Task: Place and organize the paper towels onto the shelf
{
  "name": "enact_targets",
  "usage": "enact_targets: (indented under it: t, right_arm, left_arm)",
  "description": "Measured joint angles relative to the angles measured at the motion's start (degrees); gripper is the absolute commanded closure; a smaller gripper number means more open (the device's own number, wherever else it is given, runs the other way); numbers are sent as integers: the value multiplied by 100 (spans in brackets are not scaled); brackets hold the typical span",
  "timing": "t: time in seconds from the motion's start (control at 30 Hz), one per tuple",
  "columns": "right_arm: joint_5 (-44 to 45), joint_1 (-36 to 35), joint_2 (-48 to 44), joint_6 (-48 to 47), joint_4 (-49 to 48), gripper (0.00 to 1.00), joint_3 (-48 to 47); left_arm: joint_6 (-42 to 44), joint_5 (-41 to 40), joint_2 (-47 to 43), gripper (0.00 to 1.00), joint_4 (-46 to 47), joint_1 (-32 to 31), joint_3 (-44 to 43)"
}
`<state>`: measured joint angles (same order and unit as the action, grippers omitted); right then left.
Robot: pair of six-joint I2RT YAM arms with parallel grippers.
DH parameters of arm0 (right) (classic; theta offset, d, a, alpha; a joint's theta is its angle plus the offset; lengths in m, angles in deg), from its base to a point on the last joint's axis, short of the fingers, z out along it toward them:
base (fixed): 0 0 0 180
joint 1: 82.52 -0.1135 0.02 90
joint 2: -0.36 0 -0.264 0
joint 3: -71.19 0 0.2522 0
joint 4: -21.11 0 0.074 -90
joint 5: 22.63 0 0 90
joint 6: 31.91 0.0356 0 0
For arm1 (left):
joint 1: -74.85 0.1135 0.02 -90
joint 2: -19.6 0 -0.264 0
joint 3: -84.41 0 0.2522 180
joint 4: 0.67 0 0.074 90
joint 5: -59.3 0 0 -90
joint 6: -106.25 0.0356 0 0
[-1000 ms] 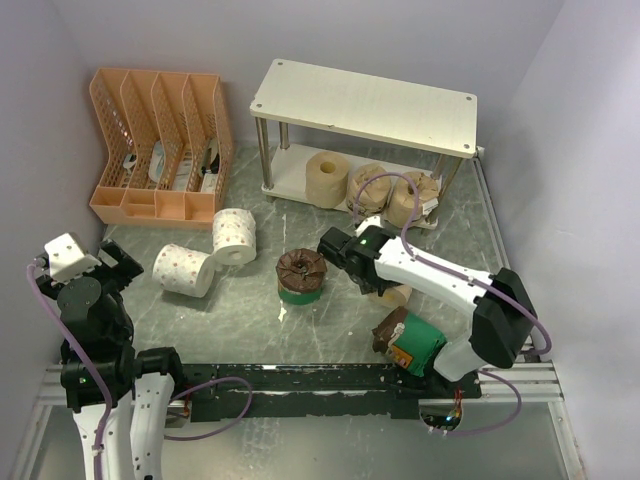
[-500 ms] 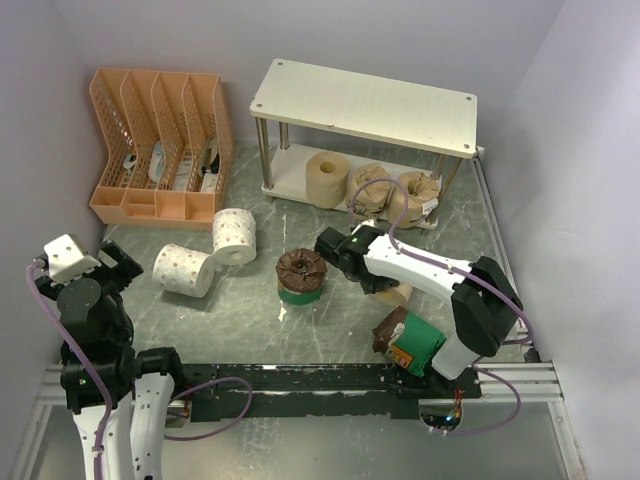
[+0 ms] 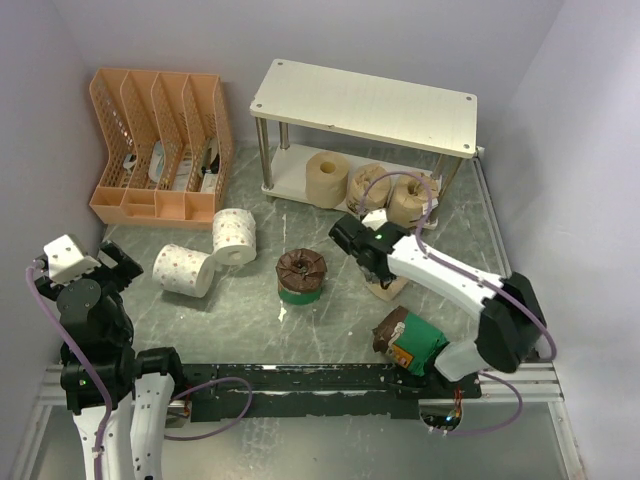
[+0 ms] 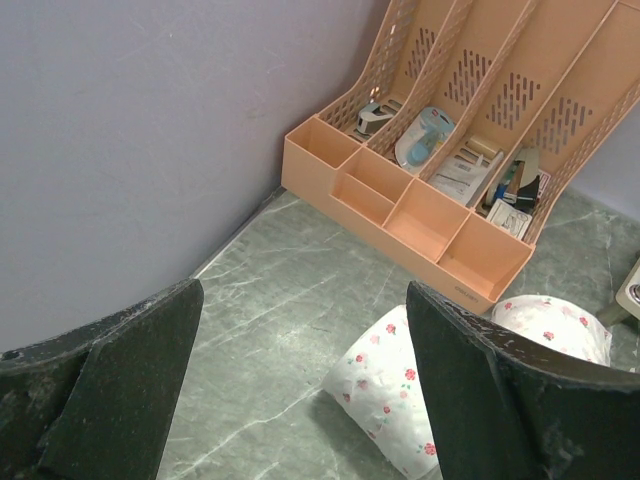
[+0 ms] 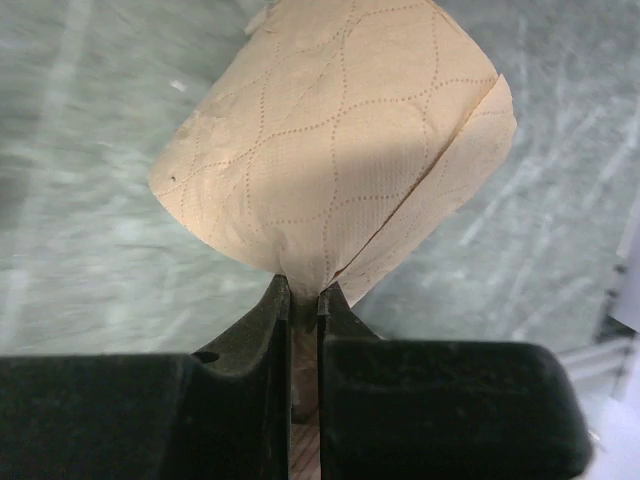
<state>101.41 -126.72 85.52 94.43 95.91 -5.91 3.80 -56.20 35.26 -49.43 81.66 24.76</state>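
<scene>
My right gripper [image 3: 377,268] [image 5: 303,298] is shut on the paper wall of a beige paper towel roll [image 3: 393,288] [image 5: 330,140], pinching it thin just in front of the shelf [image 3: 365,103]. Three beige rolls [image 3: 327,178] [image 3: 368,187] [image 3: 410,197] stand on the shelf's lower board. Two white flowered rolls [image 3: 184,270] [image 3: 235,236] lie on the table at the left. One green-banded roll [image 3: 301,275] stands mid-table and another [image 3: 410,342] lies by the right arm's base. My left gripper [image 3: 85,262] [image 4: 310,400] is open, held high to the left of the near white roll [image 4: 400,395].
An orange slotted file organizer [image 3: 160,145] [image 4: 450,190] with small items stands at the back left against the wall. Grey walls close in the left, back and right. The black rail [image 3: 300,380] with both arm bases runs along the near edge.
The right gripper's jaws have closed on the beige roll's wall, and the arm has shifted slightly right and toward the shelf. The left arm has not moved.
</scene>
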Motion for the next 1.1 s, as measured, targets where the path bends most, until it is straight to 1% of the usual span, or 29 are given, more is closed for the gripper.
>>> enact_targets:
  t: [0.1, 0.17, 0.23, 0.37, 0.43, 0.47, 0.5, 0.57, 0.63, 0.73, 0.83, 0.93, 1.03, 1.1]
  right_arm:
    - [-229, -4, -608, 96, -367, 100, -22]
    - [-466, -4, -1333, 225, -802, 100, -13]
    - [-715, -2, -2124, 400, -1493, 100, 149]
    - [-1137, -4, -3314, 999, -2949, 100, 942]
    - [-1338, -4, -3501, 1377, -3591, 100, 1368]
    - [-1504, -4, -3497, 1672, -4096, 100, 1668]
    - [-1626, -2, -3458, 1904, -4393, 100, 1853]
    - [-1954, -13, -3136, 2518, -5313, 100, 2308]
    - [-2194, -94, -2623, 3091, -6201, 100, 2599]
    - [-2260, -378, -1714, 3788, -7495, 100, 2691]
    - [-2197, -638, -949, 4229, -8647, 100, 2555]
    - [-2055, -767, -297, 4577, -9578, 100, 2264]
    - [-1687, -767, 345, 5047, -10749, 100, 2122]
    - [-1375, -763, 734, 5357, -11350, 100, 2122]
  left_arm:
    - [0, 0, 0, 6, 2, 28, 0]
    - [0, 4, 0, 6, 2, 55, 0]
    - [0, 4, 0, 5, 2, 87, 0]
    - [0, 4, 0, 6, 2, 142, 0]
    - [0, 4, 0, 6, 4, 170, 0]
    - [0, 4, 2, 6, 4, 184, 0]
    - [0, 4, 2, 5, 4, 195, 0]
    - [0, 7, 2, 5, 4, 227, 0]
    - [2, 7, 4, 5, 4, 267, 0]
    - [2, 4, 7, 6, 4, 306, 0]
    - [2, 2, 15, 6, 4, 350, 0]
    - [4, -2, 46, 6, 7, 376, 0]
    - [4, -7, 70, 6, 9, 389, 9]
    - [7, -9, 70, 5, 7, 393, 22]
